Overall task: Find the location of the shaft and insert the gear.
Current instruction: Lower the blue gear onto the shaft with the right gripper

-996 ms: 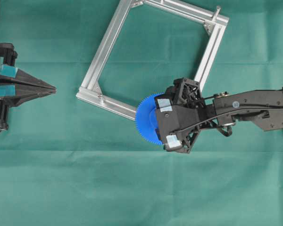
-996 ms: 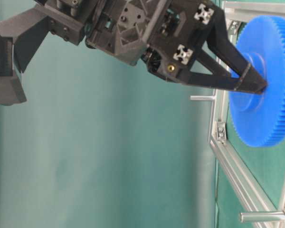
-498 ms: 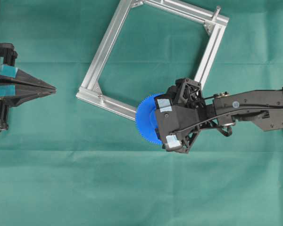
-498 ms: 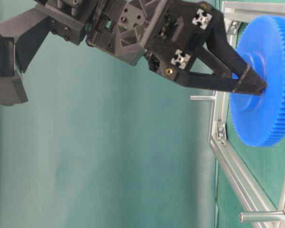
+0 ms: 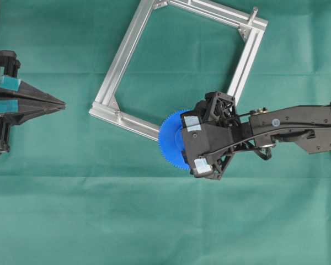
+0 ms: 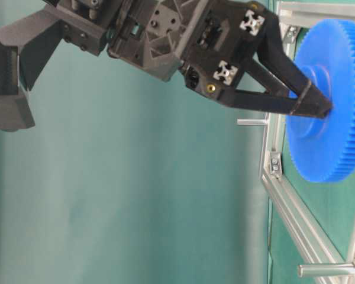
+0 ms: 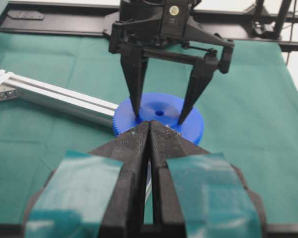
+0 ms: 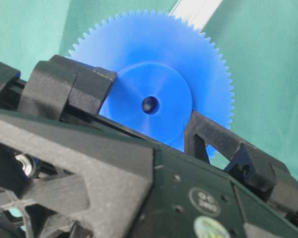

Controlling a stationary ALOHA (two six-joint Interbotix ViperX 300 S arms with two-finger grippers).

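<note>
Right gripper (image 7: 159, 113) clamped on the raised hub of the gear (image 5: 171, 138), one finger on each side, tips pointing down. Gear held flat over the near corner of the frame (image 5: 121, 55), above the green cloth (image 5: 99, 221); shaft hidden, impossible to place. Left gripper (image 5: 59, 104) closed, fingers pressed together, parked at the left edge, well apart from gear and frame.
</note>
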